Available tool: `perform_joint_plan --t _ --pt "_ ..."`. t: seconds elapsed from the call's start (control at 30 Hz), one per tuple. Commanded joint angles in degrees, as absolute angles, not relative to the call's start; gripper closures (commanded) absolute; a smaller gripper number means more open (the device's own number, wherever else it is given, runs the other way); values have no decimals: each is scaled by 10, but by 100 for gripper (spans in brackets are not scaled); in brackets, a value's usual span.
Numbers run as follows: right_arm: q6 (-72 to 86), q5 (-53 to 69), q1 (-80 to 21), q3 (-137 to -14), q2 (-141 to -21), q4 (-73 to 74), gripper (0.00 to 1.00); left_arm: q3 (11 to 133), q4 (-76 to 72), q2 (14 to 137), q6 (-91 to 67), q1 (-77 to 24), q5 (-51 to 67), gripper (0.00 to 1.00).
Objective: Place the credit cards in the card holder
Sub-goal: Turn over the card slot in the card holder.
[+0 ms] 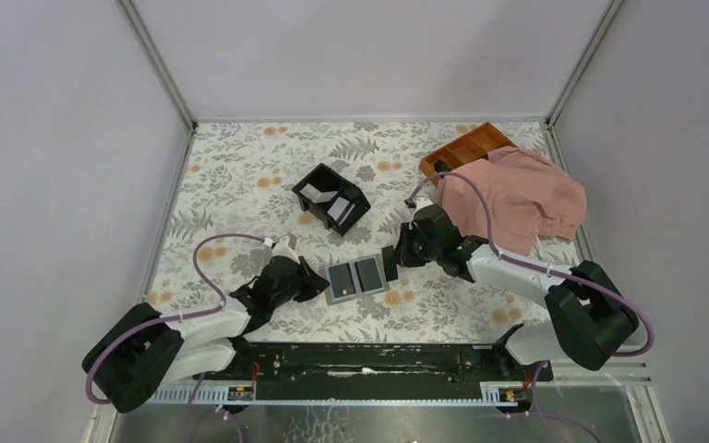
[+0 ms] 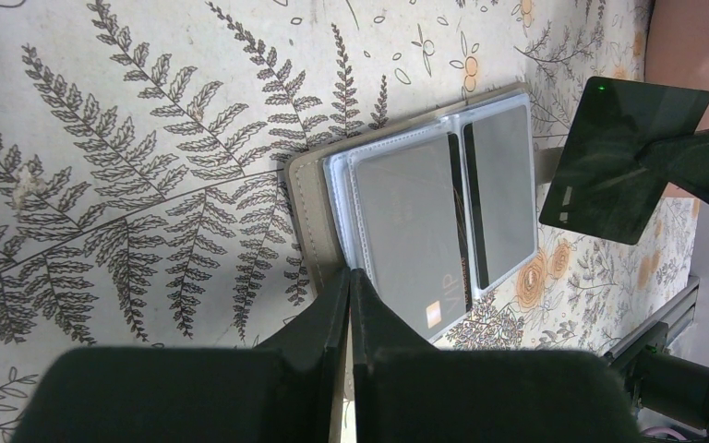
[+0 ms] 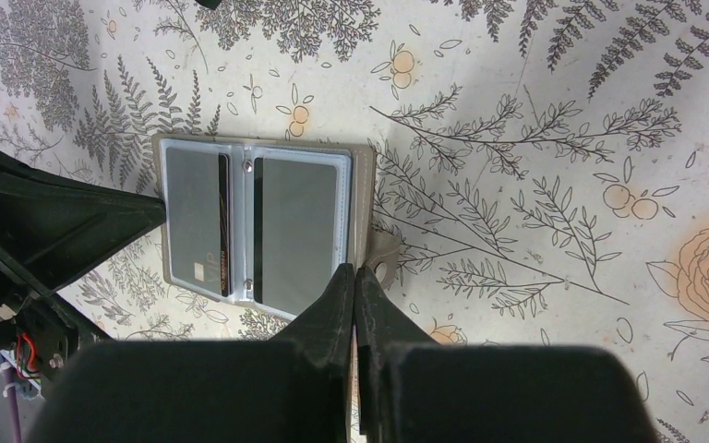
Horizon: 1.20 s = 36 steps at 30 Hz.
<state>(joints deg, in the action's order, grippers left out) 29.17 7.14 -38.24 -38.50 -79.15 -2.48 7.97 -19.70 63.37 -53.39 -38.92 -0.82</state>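
Observation:
The card holder (image 1: 354, 278) lies open on the floral table, between both grippers. Its clear sleeves show a grey card marked VIP (image 2: 415, 231) and a second grey card (image 2: 503, 194); both also show in the right wrist view (image 3: 194, 217). My left gripper (image 2: 351, 273) is shut, with its tips at the holder's left edge (image 2: 309, 212). My right gripper (image 3: 354, 270) is shut on a credit card (image 2: 623, 161) that looks dark and glossy. It holds the card upright just right of the holder, by the snap tab (image 3: 383, 258).
A black two-compartment box (image 1: 332, 197) with two white cards in it stands behind the holder. An orange-brown divided tray (image 1: 466, 148) is at the back right, partly under a pink cloth (image 1: 517, 198). White walls close in the table.

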Motion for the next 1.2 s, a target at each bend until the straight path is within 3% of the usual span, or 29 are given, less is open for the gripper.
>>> perform_joint_plan --t 0.0,1.17 --pt "294 86 -377 -405 -787 -42 100 84 -168 643 -520 -393 -25 94" --pt "298 107 -373 -393 -797 -59 100 81 -178 653 -526 -398 -25 95"
